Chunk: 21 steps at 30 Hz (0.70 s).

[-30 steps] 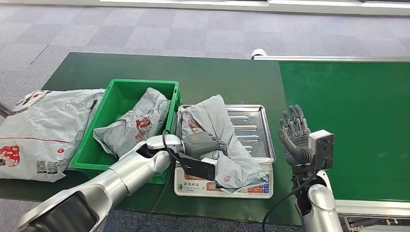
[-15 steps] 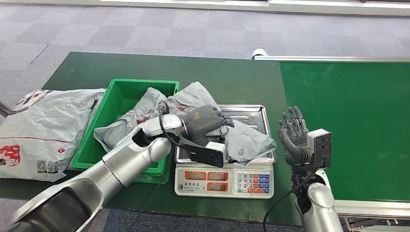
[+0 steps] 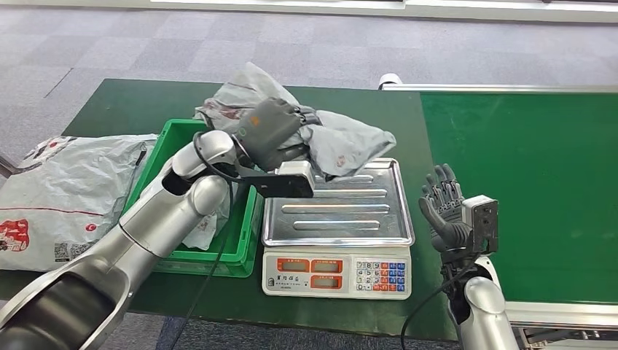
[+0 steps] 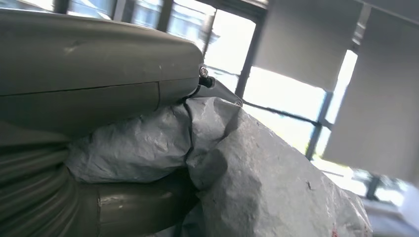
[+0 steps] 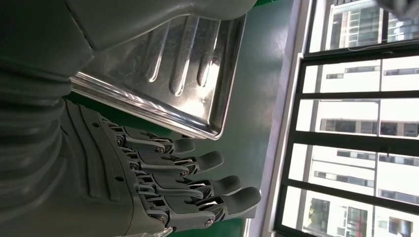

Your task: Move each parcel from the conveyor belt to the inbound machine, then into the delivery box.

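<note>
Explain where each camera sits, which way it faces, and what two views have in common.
Head view: high on the body, looking down at the scale tray; both arms show.
Left wrist view: behind the left robot hand, facing the grey parcel it holds.
Right wrist view: behind the open right robot hand, facing the tray.
Shared: head and right wrist views both show the tray.

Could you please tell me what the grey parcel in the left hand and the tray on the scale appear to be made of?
The crumpled grey parcel, held by the left hand, looks like thin plastic film: soft creases with a dull sheen. The ribbed silver tray on the white scale seems to be polished metal, probably stainless steel, judging by its bright reflections and pressed ridges.
</note>
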Each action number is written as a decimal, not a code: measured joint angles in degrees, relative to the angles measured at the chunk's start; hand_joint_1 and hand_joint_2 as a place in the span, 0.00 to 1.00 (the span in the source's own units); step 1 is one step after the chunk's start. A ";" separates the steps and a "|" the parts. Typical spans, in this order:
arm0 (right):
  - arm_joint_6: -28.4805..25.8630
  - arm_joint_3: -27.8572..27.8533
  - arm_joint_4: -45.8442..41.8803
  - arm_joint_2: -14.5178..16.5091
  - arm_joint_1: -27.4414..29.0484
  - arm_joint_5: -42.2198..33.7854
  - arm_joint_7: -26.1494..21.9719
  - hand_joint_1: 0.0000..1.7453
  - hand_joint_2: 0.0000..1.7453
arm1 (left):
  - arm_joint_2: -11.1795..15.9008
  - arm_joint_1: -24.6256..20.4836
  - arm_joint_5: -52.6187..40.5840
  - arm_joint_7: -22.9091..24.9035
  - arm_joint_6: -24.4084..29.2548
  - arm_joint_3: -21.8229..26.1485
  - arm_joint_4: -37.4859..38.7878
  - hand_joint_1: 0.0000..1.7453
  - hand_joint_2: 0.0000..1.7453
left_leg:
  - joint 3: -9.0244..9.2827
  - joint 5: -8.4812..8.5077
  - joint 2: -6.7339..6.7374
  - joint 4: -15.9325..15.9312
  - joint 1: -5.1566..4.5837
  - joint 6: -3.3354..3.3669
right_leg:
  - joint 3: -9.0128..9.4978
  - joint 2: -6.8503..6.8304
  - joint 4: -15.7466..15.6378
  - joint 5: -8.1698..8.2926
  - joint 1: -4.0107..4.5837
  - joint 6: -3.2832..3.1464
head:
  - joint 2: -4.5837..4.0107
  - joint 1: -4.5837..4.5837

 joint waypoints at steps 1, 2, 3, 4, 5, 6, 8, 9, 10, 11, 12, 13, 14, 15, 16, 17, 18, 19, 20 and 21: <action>-0.03 -0.22 -0.50 0.16 0.46 0.38 0.37 0.00 1.00 | 0.35 0.31 -0.33 1.14 1.81 1.64 1.15 1.00 1.00 | 0.00 0.00 -0.01 0.00 0.00 0.00 | 0.01 -0.01 0.00 0.00 0.00 0.00 | 0.00 0.00; -0.05 -0.49 -1.13 0.37 1.03 0.72 0.72 0.00 1.00 | 0.75 0.64 -0.64 2.24 3.35 3.37 2.55 1.00 1.00 | 0.00 0.00 -0.01 -0.01 0.00 0.00 | 0.01 -0.01 0.01 0.00 0.00 -0.01 | 0.00 0.00; -0.07 -0.74 -1.79 0.59 1.67 1.01 0.94 0.00 1.00 | 1.19 1.01 -0.89 3.05 4.43 5.01 4.11 1.00 1.00 | 0.00 0.00 0.00 -0.02 0.01 -0.01 | 0.01 -0.01 0.01 -0.01 0.01 -0.01 | 0.00 0.00; -0.07 -0.97 -2.38 0.75 2.27 1.25 1.07 0.00 1.00 | 1.66 1.45 -1.13 3.53 5.08 6.58 5.70 1.00 1.00 | 0.01 0.00 0.02 -0.02 0.00 -0.01 | -0.01 0.01 0.01 -0.01 0.00 -0.01 | 0.00 -0.01; -0.05 -1.16 -2.87 0.87 2.79 1.41 1.15 0.00 1.00 | 2.14 1.94 -1.41 3.76 5.42 7.93 7.22 1.00 1.00 | 0.01 -0.01 0.05 -0.02 0.01 -0.01 | -0.02 0.04 0.02 -0.01 0.00 -0.01 | 0.00 -0.01; -0.04 -1.34 -3.25 0.92 3.17 1.54 1.20 0.00 1.00 | 2.56 2.47 -1.64 3.88 5.54 9.03 8.61 1.00 1.00 | 0.01 -0.01 0.06 -0.02 0.01 -0.02 | -0.04 0.05 0.02 -0.01 0.00 -0.01 | 0.00 -0.01; 0.03 -1.74 -3.75 0.95 3.55 1.65 1.24 0.00 1.00 | 3.25 3.42 -2.12 4.42 5.38 10.57 10.95 1.00 1.00 | -0.01 0.00 0.03 -0.02 0.02 -0.01 | -0.04 0.03 0.02 -0.01 -0.02 -0.01 | 0.00 -0.01; 0.09 -1.96 -3.90 0.95 3.57 1.66 1.25 0.00 1.00 | 3.51 3.82 -2.41 4.95 5.12 11.14 11.94 1.00 1.00 | -0.02 0.00 0.01 -0.02 0.03 -0.01 | -0.04 0.02 0.02 -0.01 -0.03 -0.01 | 0.00 -0.01; 0.19 -2.12 -3.99 0.95 3.56 1.66 1.26 0.00 1.00 | 3.84 4.19 -2.76 5.61 4.77 11.61 12.82 1.00 1.00 | -0.03 -0.01 0.01 -0.02 0.03 -0.01 | -0.03 0.02 0.02 0.00 -0.04 -0.01 | 0.00 -0.01; 0.34 -2.24 -4.04 0.93 3.52 1.65 1.29 0.00 1.00 | 4.19 4.57 -3.16 6.26 4.46 12.02 13.60 1.00 1.00 | -0.03 -0.01 0.02 -0.02 0.02 0.00 | -0.03 0.04 0.02 0.00 -0.05 -0.01 | 0.00 -0.01; 0.48 -2.32 -4.05 0.91 3.46 1.62 1.32 0.00 1.00 | 4.54 4.96 -3.55 6.76 4.27 12.36 14.35 1.00 1.00 | -0.04 -0.02 0.04 -0.02 0.01 0.00 | -0.03 0.05 0.02 0.00 -0.06 -0.01 | 0.00 0.00; 0.67 -2.40 -4.04 0.86 3.34 1.57 1.36 0.00 1.00 | 4.92 5.43 -3.89 7.11 4.17 12.71 15.19 1.00 1.00 | -0.04 -0.02 0.05 -0.02 0.01 0.00 | -0.03 0.06 0.02 0.00 -0.07 -0.01 | 0.00 0.00; 0.87 -2.48 -4.00 0.75 3.13 1.45 1.38 0.00 1.00 | 5.27 5.93 -4.25 7.31 4.16 13.03 16.01 1.00 1.00 | -0.03 -0.02 0.05 -0.01 0.00 0.00 | -0.04 0.07 0.01 0.00 -0.08 0.00 | 0.00 0.00; 1.05 -2.52 -3.89 0.58 2.83 1.27 1.35 0.00 1.00 | 5.60 6.44 -4.58 7.41 4.15 13.31 16.88 1.00 1.00 | -0.04 -0.02 0.05 -0.01 0.00 0.00 | -0.04 0.07 0.01 0.00 -0.08 0.00 | 0.00 -0.01; 1.29 -2.55 -3.64 0.32 2.37 0.98 1.24 0.00 1.00 | 5.94 6.96 -4.85 7.42 4.15 13.54 17.74 1.00 1.00 | -0.03 -0.02 0.05 -0.01 0.00 0.00 | -0.05 0.06 0.01 0.00 -0.07 -0.01 | 0.00 -0.01; 1.51 -2.55 -3.16 -0.02 1.74 0.59 1.05 0.00 1.00 | 6.27 7.45 -5.07 7.33 4.15 13.74 18.50 1.00 1.00 | -0.04 -0.02 0.05 -0.01 0.00 0.00 | -0.05 0.06 0.01 0.00 -0.07 -0.01 | 0.00 -0.01; 1.72 -2.55 -2.43 -0.43 0.98 0.16 0.76 0.00 1.00 | 6.54 7.90 -5.18 7.17 4.16 13.99 19.22 1.00 1.00 | -0.04 -0.02 0.04 -0.01 0.00 0.00 | -0.05 0.06 0.01 0.00 -0.07 -0.01 | 0.00 -0.01; 1.91 -2.55 -1.56 -0.88 0.16 -0.28 0.42 0.00 1.00 | 6.78 8.33 -5.18 6.98 4.16 14.24 19.84 1.00 1.00 | -0.03 -0.01 0.04 -0.01 0.00 0.00 | -0.04 0.05 0.01 0.00 -0.06 -0.01 | 0.00 -0.01; 2.03 -2.55 -0.61 -1.33 -0.63 -0.68 0.09 0.00 1.00 | 6.95 8.73 -5.09 6.79 4.18 14.51 20.33 1.00 1.00 | -0.03 -0.01 0.03 -0.01 0.00 0.00 | -0.03 0.04 0.01 0.00 -0.06 -0.01 | 0.00 -0.01; 2.10 -2.53 0.29 -1.75 -1.30 -1.02 -0.19 0.00 1.00 | 7.07 9.08 -4.98 6.66 4.21 14.77 20.72 1.00 1.00 | -0.03 -0.01 0.02 -0.01 0.00 0.00 | -0.03 0.03 0.01 0.00 -0.06 0.00 | 0.00 -0.01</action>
